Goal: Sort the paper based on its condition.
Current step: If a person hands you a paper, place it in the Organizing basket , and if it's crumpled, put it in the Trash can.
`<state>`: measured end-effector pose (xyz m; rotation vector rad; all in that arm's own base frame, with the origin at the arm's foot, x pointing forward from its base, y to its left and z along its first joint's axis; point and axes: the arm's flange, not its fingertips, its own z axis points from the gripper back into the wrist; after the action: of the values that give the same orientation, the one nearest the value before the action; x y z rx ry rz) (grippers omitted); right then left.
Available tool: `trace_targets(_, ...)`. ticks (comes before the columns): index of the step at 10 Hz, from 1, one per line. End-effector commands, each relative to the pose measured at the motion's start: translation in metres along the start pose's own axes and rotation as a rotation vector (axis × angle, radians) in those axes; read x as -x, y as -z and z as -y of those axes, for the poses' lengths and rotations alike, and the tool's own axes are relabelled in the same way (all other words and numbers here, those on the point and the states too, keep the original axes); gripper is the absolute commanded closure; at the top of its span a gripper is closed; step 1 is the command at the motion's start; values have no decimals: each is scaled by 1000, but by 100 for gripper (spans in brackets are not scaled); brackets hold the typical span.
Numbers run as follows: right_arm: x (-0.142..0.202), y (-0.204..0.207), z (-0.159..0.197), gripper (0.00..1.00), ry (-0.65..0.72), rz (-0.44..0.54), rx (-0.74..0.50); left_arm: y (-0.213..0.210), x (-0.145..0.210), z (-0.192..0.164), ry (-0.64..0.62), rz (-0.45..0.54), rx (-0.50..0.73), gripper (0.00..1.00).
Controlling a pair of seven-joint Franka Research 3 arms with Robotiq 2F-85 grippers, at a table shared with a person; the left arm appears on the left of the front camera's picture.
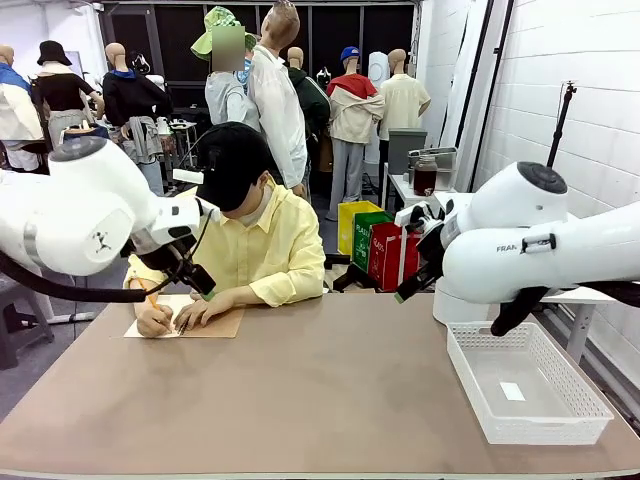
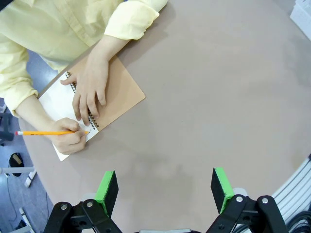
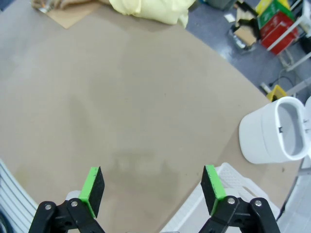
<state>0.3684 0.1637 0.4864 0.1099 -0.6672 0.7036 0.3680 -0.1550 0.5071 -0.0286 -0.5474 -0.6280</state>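
Left hand (image 2: pixel 164 188), right hand (image 3: pixel 153 190) hanging wide open, holding nothing | person (image 1: pixel 272 252) writing in notebook (image 2: pixel 121 92) | sorting apparently not yet starting

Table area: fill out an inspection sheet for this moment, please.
Surface: brown table, bare in the middle.
Job's things: white page in an open notebook, a person's hand writing on it with a pencil; white basket holds one small slip.
Clutter: nothing seen.
Grippers: left gripper open above bare table; right gripper open above bare table; both hold nothing.
Cables: black cable under the left arm.
Surroundings: coloured bins behind the table.
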Motion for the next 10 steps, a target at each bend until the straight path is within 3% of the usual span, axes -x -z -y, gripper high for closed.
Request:
trace_targets(1,-6,-14,4,0,-27,12,-36,-16,-5,2,-10,-12,19,0)
trace_targets(7,-21,-53,0,0,-69,92,-51,-68,-3,-2,-23,47,6,0)
trace_targets(10,-23,-57,1,0,-74,107,-57,-80,-2,-4,-39,24,-8,0)
